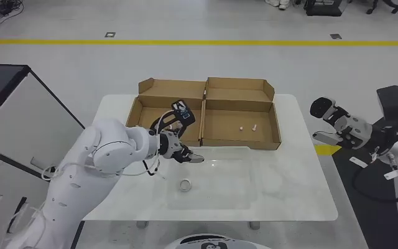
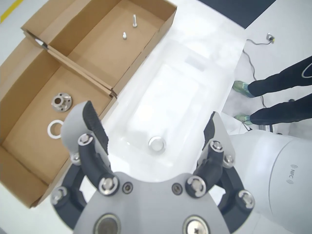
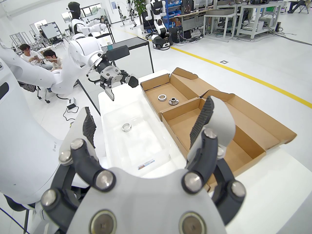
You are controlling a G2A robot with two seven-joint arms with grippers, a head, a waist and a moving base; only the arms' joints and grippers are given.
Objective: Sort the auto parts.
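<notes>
A metal ring (image 1: 185, 185) (image 2: 157, 144) (image 3: 126, 127) lies in the clear tray (image 1: 233, 180) on the white table. My left gripper (image 1: 188, 154) (image 2: 152, 122) (image 3: 119, 82) hangs open above the tray's left end, just short of the ring, holding nothing. The left cardboard box (image 1: 146, 118) (image 2: 22, 113) holds a flange (image 2: 61, 101) (image 3: 173, 101) and a flat ring (image 2: 54, 129) (image 3: 161, 97). Two screws (image 1: 247, 128) (image 2: 134, 21) lie in the right box (image 1: 267, 134) (image 2: 168, 18). My right gripper (image 1: 318, 121) (image 3: 146, 122) is open and empty, off the table's right side.
Both boxes stand side by side along the table's far edge, lids folded back. The tray (image 3: 146, 147) takes up the table's middle. A person's legs (image 2: 273, 98) show on the floor beside the table. A dark-framed stand (image 1: 25, 106) is at the left.
</notes>
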